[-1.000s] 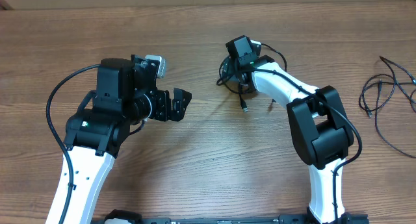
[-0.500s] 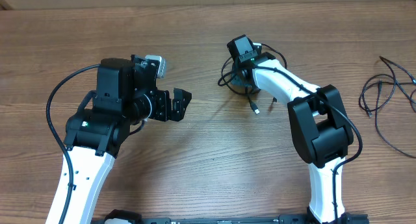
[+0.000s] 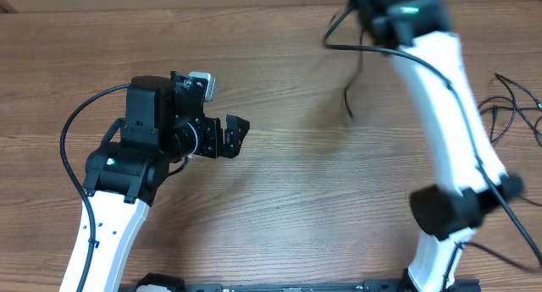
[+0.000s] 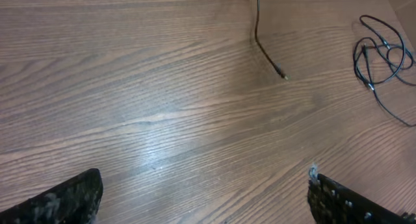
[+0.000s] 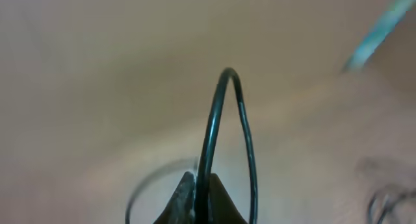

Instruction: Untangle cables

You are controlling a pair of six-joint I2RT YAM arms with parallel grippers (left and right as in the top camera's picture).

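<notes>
Since the cord point(image 5: 227, 73) hangs limp and light, right gripper point(image 5: 198, 188) pinches its loop; left gripper point(image 3: 233, 133) gapes empty

You have one thin black cable point(image 5: 211, 120) lifted, bent in a narrow loop, small plug end dangling, a loose bundle point(image 4: 379, 52) of black cords lying flat in open loops, well apart rightward.
</notes>
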